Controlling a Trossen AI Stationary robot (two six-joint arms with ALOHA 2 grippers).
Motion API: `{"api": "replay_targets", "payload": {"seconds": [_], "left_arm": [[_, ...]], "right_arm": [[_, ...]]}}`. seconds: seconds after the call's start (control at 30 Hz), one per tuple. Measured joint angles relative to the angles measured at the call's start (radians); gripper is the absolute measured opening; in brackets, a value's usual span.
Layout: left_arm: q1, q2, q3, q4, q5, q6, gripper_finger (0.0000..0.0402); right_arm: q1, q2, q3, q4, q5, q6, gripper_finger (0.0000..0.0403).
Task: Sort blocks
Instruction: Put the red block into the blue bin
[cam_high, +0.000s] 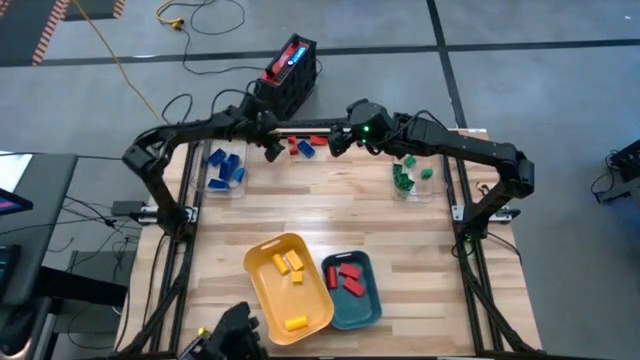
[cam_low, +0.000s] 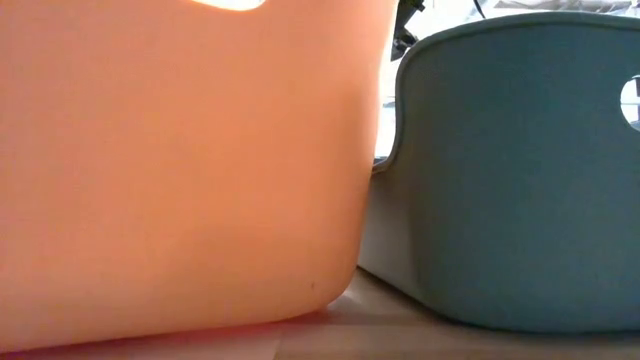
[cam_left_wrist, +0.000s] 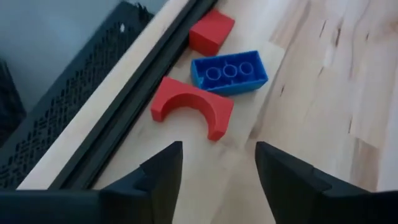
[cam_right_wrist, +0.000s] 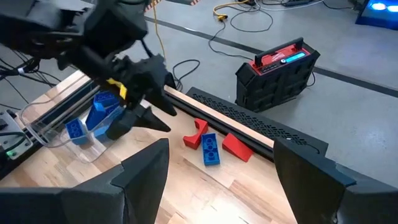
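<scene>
Left gripper (cam_left_wrist: 217, 171): about half open, holds nothing, near the red arch (cam_left_wrist: 189, 111).
Right gripper (cam_right_wrist: 217, 165): spread wide, holds nothing, above the table (cam_high: 300, 205).

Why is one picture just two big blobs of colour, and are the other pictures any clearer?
Low view: the yellow tray and teal tray stand so close that they fill the frame, soft, with a bright glare spot at the top. Left wrist view: the red arch block and blue block are sharp, faintly shadowed. High view: even light.
</scene>
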Motion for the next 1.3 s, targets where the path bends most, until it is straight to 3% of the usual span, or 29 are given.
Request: {"api": "replay_targets", "payload": {"seconds": [0.17,0.3,0.5,0.7,0.97,1.17,1.3], "left_arm": [[-0.001,0.080,0.156,-0.210,-0.009,0.034,0.0208],[-0.003,0.102,0.221,-0.276,-0.007,0.115,0.0209],[0.010,0.112,0.249,-0.210,0.073,0.155,0.0202],[0.029,0.168,0.260,-0.281,0.114,0.215,0.0187],[0.003,0.164,0.261,-0.173,0.042,0.229,0.0179],[-0.001,0.096,0.253,-0.179,0.061,0.124,0.0176],[-0.029,0.004,0.202,-0.132,-0.046,0.130,0.0160]], "right_arm": [[0.000,0.000,0.000,-0.001,0.000,0.000,0.0303],[0.000,0.000,0.000,0.000,0.022,0.000,0.0303],[0.000,0.000,0.000,0.000,0.029,0.000,0.0303],[0.001,0.008,0.000,0.005,0.030,0.004,0.0303],[0.004,0.011,-0.001,0.004,0.029,0.012,0.0303],[0.001,0.010,-0.022,0.042,0.030,0.008,0.0303],[-0.010,0.011,-0.097,0.135,0.029,-0.009,0.0303]]}}
